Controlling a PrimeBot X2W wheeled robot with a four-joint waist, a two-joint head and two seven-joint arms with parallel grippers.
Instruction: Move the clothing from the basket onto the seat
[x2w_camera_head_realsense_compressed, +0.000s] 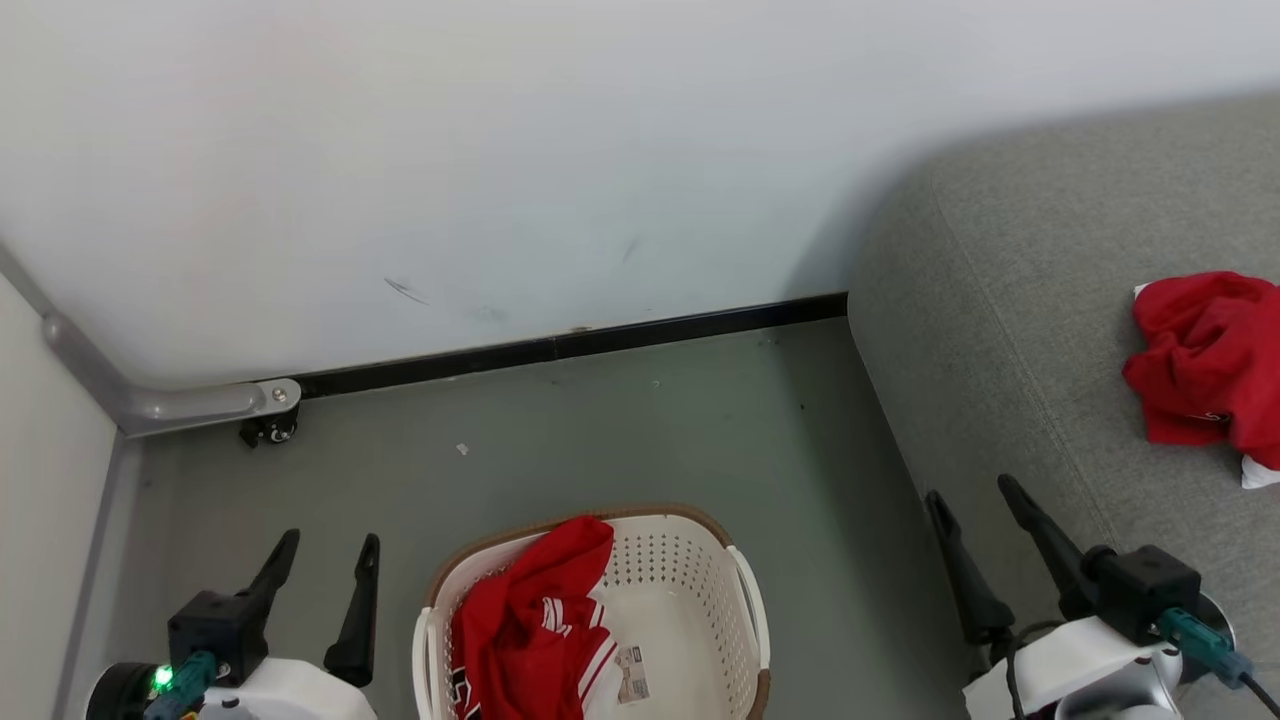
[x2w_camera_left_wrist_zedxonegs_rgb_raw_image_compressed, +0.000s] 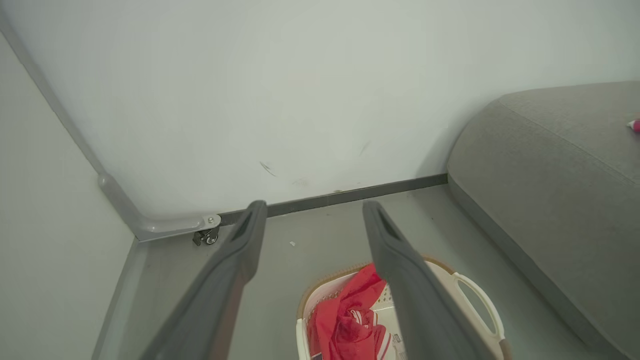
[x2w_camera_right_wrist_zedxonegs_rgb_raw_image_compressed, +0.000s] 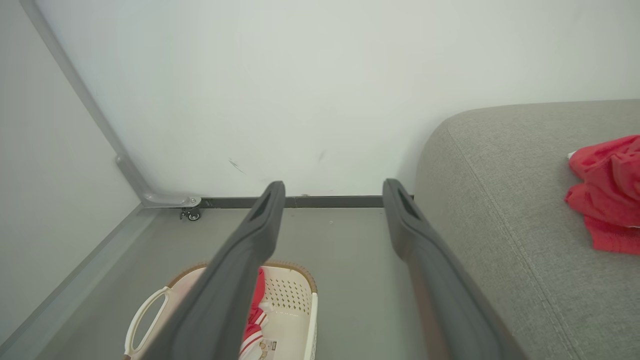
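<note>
Your stock: left tool (x2w_camera_head_realsense_compressed: 331, 538) and right tool (x2w_camera_head_realsense_compressed: 968, 488), both released. One red garment (x2w_camera_head_realsense_compressed: 530, 620) in basket (x2w_camera_head_realsense_compressed: 745, 590); second garment (x2w_camera_head_realsense_compressed: 1205, 360) on seat (x2w_camera_head_realsense_compressed: 1000, 300), plain in your right wrist view, a sliver in left.

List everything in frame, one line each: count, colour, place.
garment in basket: 1 heap, red with white stripes, left half of the basket
garment on seat: 1 heap, red with some white, on the seat at far right
basket: 1, cream-white with brown rim, on the floor between the grippers
label: 1, paper, on the basket floor
seat: 1, grey woven, right side
wall: white, behind
skirting: 1 strip, black, at the foot of the wall
frame bar: 1, grey, left corner
caster: 1, black, under the frame bar
floor: grey-green
left gripper: 1, dark, lower left, open, empty
right gripper: 1, dark, lower right, open, empty
</note>
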